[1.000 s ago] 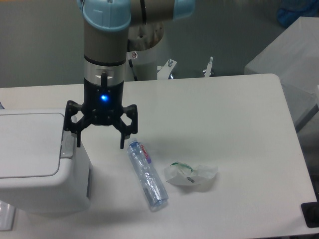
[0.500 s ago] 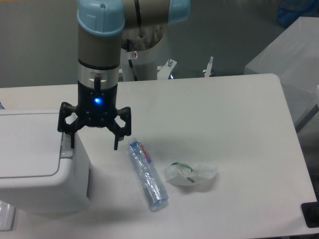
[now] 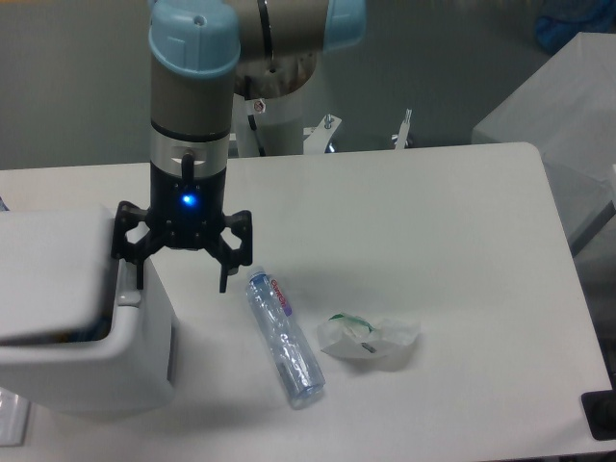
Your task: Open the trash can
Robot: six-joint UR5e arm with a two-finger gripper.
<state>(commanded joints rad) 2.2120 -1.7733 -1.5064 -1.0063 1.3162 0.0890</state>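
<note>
The trash can [image 3: 91,371] is a big white boxy bin at the left front of the table. Its flat lid [image 3: 48,269] is tilted up, with a dark gap showing along its front edge. My gripper [image 3: 181,283] points down at a tilt with its fingers spread wide open and holds nothing. Its left finger [image 3: 138,268] is at the bin's right rim, beside the grey latch strip [image 3: 127,292]. Its right finger [image 3: 225,271] hangs over the table just right of the bin.
A clear plastic water bottle [image 3: 284,337] lies on the table right of the bin, close to my right finger. A crumpled white wrapper [image 3: 368,337] lies to its right. The table's right edge [image 3: 568,289] is far from the arm.
My gripper moved left and slightly down until its left finger reached the bin's latch side. The lid, flat before, has now popped up and tilted open.
</note>
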